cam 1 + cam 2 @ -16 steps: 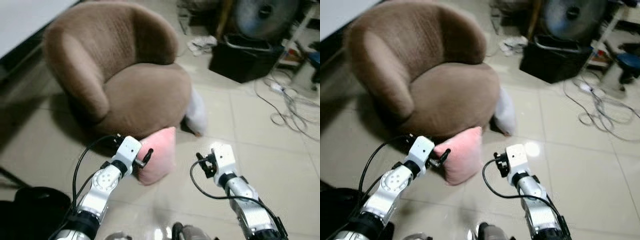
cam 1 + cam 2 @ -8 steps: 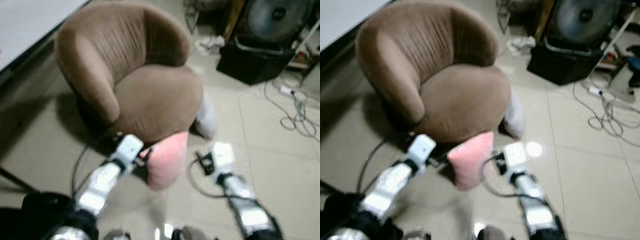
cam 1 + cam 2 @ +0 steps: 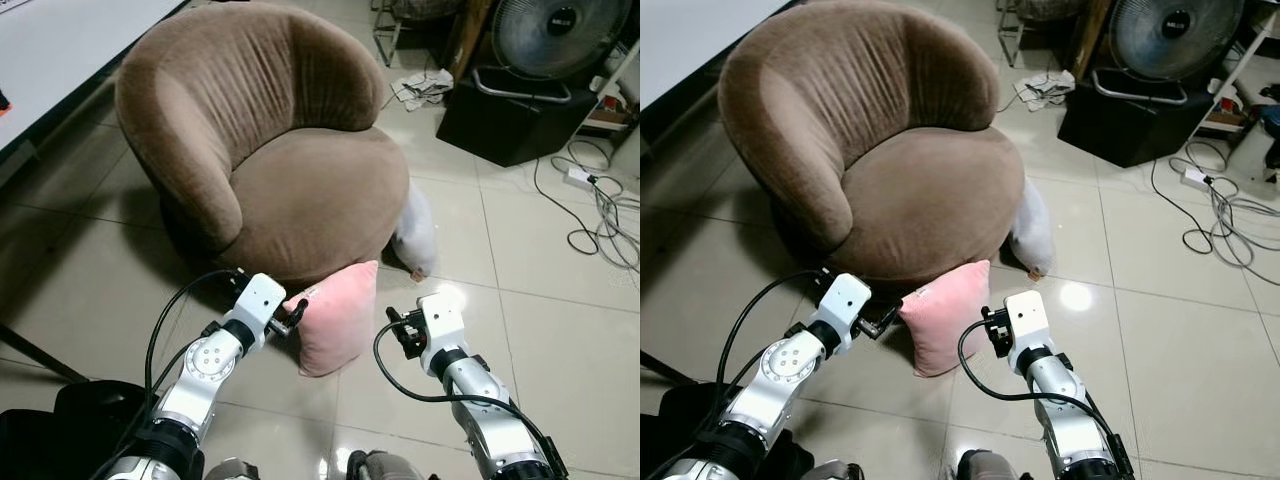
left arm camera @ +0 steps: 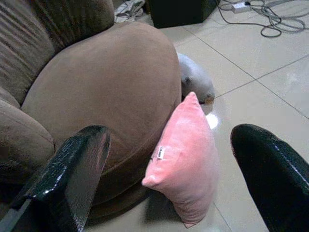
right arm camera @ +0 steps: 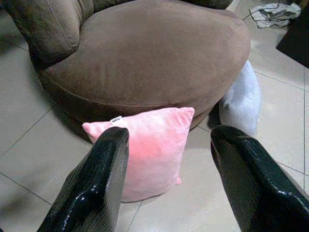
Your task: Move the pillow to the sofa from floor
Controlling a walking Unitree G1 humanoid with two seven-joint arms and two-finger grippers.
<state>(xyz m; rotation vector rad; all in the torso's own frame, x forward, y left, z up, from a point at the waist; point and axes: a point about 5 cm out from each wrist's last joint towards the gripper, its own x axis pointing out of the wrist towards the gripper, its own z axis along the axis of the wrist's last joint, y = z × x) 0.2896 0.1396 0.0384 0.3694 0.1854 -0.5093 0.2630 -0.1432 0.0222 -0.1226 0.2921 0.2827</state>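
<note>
A pink square pillow (image 3: 335,320) stands on edge on the tiled floor, leaning against the front base of the brown round sofa chair (image 3: 300,190). My left gripper (image 3: 293,318) is at the pillow's left edge, open, and in the left wrist view the pillow (image 4: 186,159) lies ahead between its black fingers (image 4: 72,179). My right gripper (image 3: 398,330) is open just right of the pillow. The right wrist view has the pillow (image 5: 149,145) between its fingers (image 5: 96,193), a little ahead. Neither gripper holds anything.
A pale grey pillow (image 3: 415,235) lies on the floor by the sofa's right side. Behind stand a black box (image 3: 505,120), a fan (image 3: 555,30), a crumpled cloth (image 3: 425,88) and cables (image 3: 600,215) at the right. A white tabletop (image 3: 50,60) runs along the left.
The head camera swung and blurred, then settled, so the whole scene shifted slightly. Both grippers stay either side of the pink pillow, which has not moved.
</note>
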